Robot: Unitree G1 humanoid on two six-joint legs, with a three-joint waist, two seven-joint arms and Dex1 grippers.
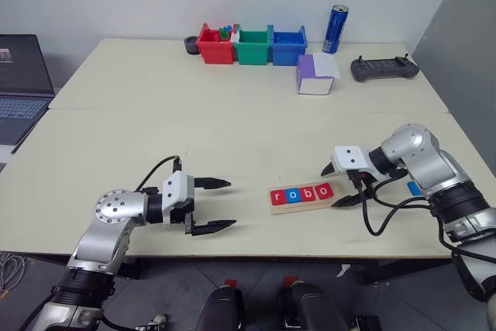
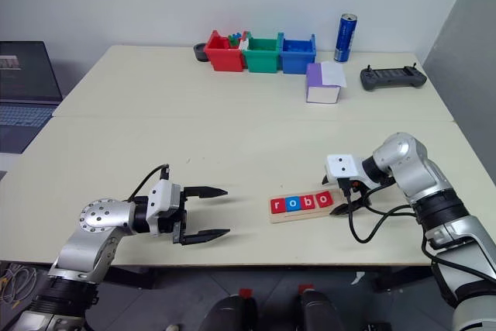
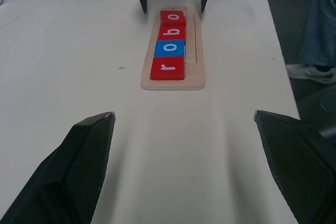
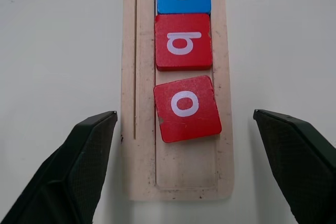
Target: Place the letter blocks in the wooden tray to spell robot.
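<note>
On your bench (image 1: 232,137) the wooden tray (image 1: 303,206) lies near the front edge, between the two grippers, with four letter blocks in its groove reading r, o, b, o: a red r (image 1: 279,197), a blue o (image 1: 294,194), a red b (image 1: 308,192) and a red o (image 1: 324,190). In the right wrist view that last red o sits slightly skewed, a small gap away from the b, and the tray's end slot beyond it is bare wood. Your right gripper (image 1: 339,185) hangs just past that end of the tray, its fingers (image 4: 79,166) spread wide to either side of the tray and gripping nothing. A further blue block (image 1: 415,187) lies on the bench beside your right forearm, apart from the tray. Your left gripper (image 1: 214,206) points at the tray's r end from a short way off, fingers (image 3: 73,171) released and empty.
</note>
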